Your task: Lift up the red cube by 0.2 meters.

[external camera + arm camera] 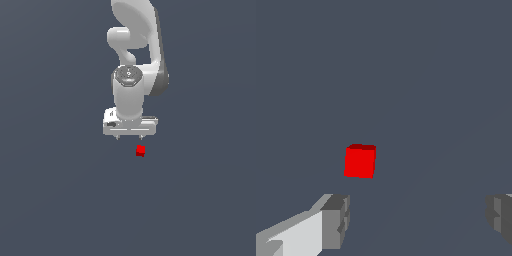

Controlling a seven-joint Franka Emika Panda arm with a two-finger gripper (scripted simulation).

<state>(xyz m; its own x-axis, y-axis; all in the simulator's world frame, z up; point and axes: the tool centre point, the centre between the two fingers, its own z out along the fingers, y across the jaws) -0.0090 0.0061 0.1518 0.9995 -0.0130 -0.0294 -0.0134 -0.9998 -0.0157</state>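
Plain dark grey surface, bare | gripper (416, 220) jaws spread wide, nothing held, a stance judged ready to straddle | red cube (360, 161) rests on surface just beyond the jaws, off-centre toward one finger, untouched | arm (135, 60) rises behind; lift judged not begun.

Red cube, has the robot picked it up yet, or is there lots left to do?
Not yet. The red cube sits alone on the floor, untouched. The gripper is open and near it, but the wrist view shows the cube ahead of the fingers, not between them. So the approach is under way. Left to do: line up, close on the cube, and lift it.
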